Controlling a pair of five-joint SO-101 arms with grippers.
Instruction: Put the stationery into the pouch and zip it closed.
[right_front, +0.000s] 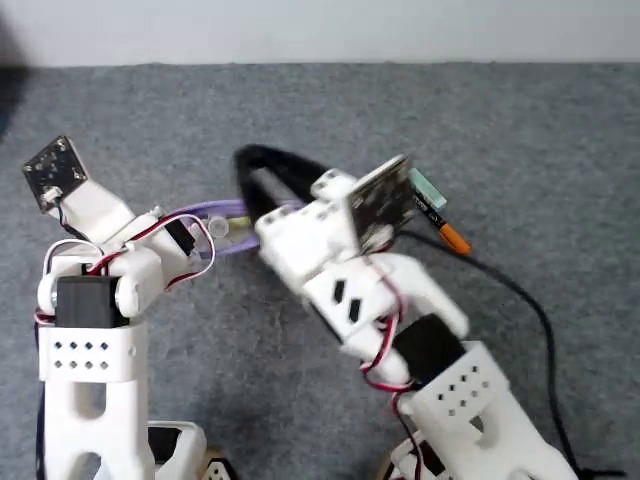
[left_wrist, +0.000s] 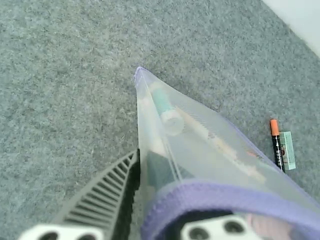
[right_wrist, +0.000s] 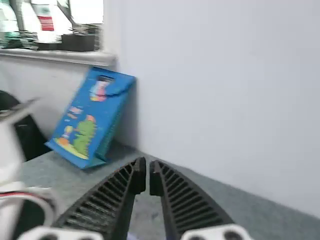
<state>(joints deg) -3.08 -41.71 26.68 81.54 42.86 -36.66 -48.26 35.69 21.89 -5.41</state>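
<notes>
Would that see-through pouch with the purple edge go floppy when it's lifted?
Probably floppy: the pouch looks like thin clear film, creased toward its corner. Likely light, holding only a few small items. Its smooth skin might slip.

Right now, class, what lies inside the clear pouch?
Through the pouch wall: a green-and-white tube and pale stick-like items. Its purple zip band hides whatever lies nearer the opening.

I operate in an indoor workroom, of the lab or office kind. The table (right_front: 520, 120) under me carries a grey felt cover. A plain white wall (right_wrist: 225, 75) stands behind it. A blue paper bag (right_wrist: 92, 117) leans at the wall's foot, beneath a ledge (right_wrist: 60, 56) loaded with containers (right_wrist: 45, 20).
</notes>
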